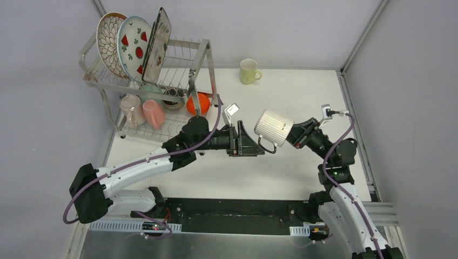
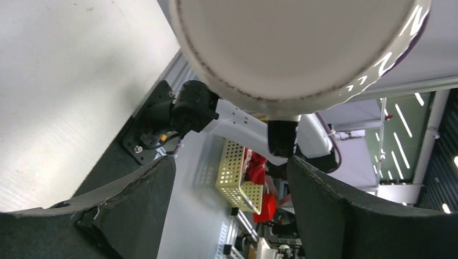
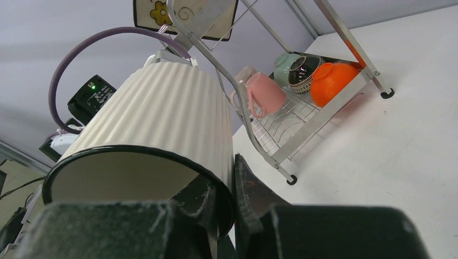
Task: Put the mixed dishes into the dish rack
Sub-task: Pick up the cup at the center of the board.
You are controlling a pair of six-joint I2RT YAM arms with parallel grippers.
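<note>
My right gripper [image 3: 231,189] clamps the rim of the white mug [image 1: 274,128], fingertips partly hidden, while my left gripper [image 2: 229,172] gapes wide and empty under its frame-cropped base.

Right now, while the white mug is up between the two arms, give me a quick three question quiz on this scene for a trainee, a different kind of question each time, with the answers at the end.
1. True or false: the right gripper is shut on the rim of the white mug.
2. The left gripper is: A) shut on the mug's handle, B) open by the mug's base, C) out of sight.
3. How many plates stand in the upper tier of the dish rack?

Key: 1 true; 2 B; 3 three.
</note>
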